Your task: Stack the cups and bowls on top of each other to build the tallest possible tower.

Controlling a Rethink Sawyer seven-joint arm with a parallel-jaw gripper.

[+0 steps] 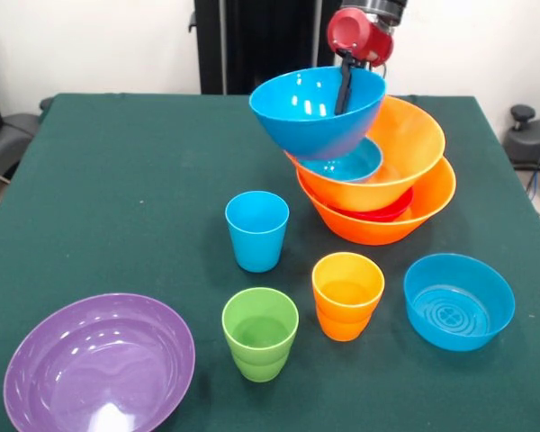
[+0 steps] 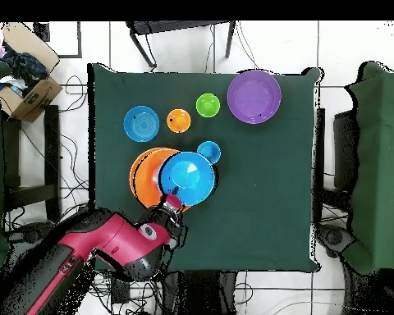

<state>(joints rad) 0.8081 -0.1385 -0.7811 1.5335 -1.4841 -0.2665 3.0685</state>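
The tower stands at the back right: a large orange bowl (image 1: 378, 229) as base, a red bowl (image 1: 394, 211) in it, a second orange bowl (image 1: 414, 144), then a small blue bowl (image 1: 349, 166). My gripper (image 1: 343, 101) is shut on the far rim of the large blue bowl (image 1: 310, 117), one finger inside it, holding it tilted over the tower's left side. In the overhead view the gripper (image 2: 174, 199) grips that bowl (image 2: 188, 178) above the orange bowl (image 2: 143, 176). The blue cup (image 1: 256, 229), green cup (image 1: 260, 333) and orange cup (image 1: 346, 295) stand upright in front.
A wide purple bowl (image 1: 99, 364) sits at the front left and a smaller blue bowl (image 1: 459, 301) at the front right. The table's edges run close beside the purple bowl (image 2: 254, 96). A cardboard box (image 2: 24, 86) stands off the table.
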